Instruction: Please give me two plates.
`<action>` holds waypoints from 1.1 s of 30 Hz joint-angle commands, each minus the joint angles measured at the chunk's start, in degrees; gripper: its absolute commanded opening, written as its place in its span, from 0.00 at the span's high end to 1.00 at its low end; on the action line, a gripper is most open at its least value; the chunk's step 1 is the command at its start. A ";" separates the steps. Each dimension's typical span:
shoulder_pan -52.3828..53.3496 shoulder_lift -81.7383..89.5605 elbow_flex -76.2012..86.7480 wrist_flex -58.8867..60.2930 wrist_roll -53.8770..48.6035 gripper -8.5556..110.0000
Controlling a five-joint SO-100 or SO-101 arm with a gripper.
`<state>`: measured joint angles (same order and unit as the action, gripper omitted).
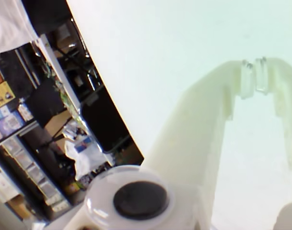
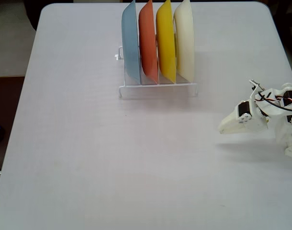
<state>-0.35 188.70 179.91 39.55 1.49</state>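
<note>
Fixed view: the hand [image 2: 223, 128] sits low over the white worktop [image 2: 88, 143], holding nothing, well apart from the wire rack [image 2: 158, 87] up and to its left. There the cream-white plate [image 2: 185, 40] stands on edge nearest the hand, the yellow plate [image 2: 166, 43] beside it. Wrist view: fingertips closed together.

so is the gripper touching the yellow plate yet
Apart. The fixed view shows the gripper low at the table's right side, with bare tabletop between it and the yellow plate in the rack.
</note>
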 commanded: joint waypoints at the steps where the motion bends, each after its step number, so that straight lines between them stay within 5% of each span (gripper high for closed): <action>1: 0.18 1.14 -0.18 0.00 -0.44 0.93; 16: -1.49 1.14 -0.18 0.00 -2.37 0.88; 18: -1.58 1.14 -0.18 -0.53 -1.14 0.93; 25: -0.26 1.14 -0.44 -10.63 -2.46 0.93; 33: 2.99 1.05 -13.10 -12.57 -7.91 0.93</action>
<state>1.14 188.70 175.25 27.95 -4.75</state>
